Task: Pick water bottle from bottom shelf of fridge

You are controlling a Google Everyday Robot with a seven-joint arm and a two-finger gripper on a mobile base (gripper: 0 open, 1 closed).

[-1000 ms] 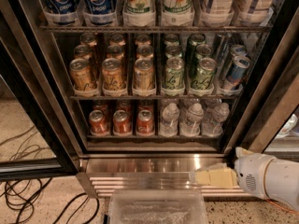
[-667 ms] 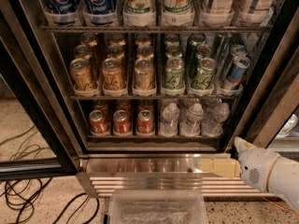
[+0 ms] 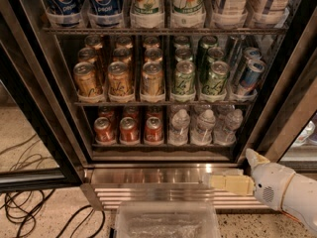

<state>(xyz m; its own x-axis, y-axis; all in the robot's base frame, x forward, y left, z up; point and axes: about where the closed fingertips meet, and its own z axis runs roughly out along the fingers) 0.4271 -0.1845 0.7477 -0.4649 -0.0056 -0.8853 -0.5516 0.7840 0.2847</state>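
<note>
Hand [image 3: 215,181] still low before fridge [image 3: 148,175]

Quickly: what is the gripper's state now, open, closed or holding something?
Cream-tipped gripper: open; it is low right, before the fridge's shiny stainless-steel base, apart from the small clear water bottles.

The bottom shelf [image 3: 163,145] fronts three red cans [image 3: 129,131] at left and three water bottles [image 3: 204,126] at right. More of each stand behind.

The shelf above has three lanes of gold cans [image 3: 119,78], two of green cans [image 3: 184,78] and one of blue cans [image 3: 250,76].

On top are two Pepsi bottles [image 3: 104,1], two 7UP bottles [image 3: 187,1] and two pale bottles [image 3: 229,1].

One end effector [image 3: 220,181] sits near right.
</note>
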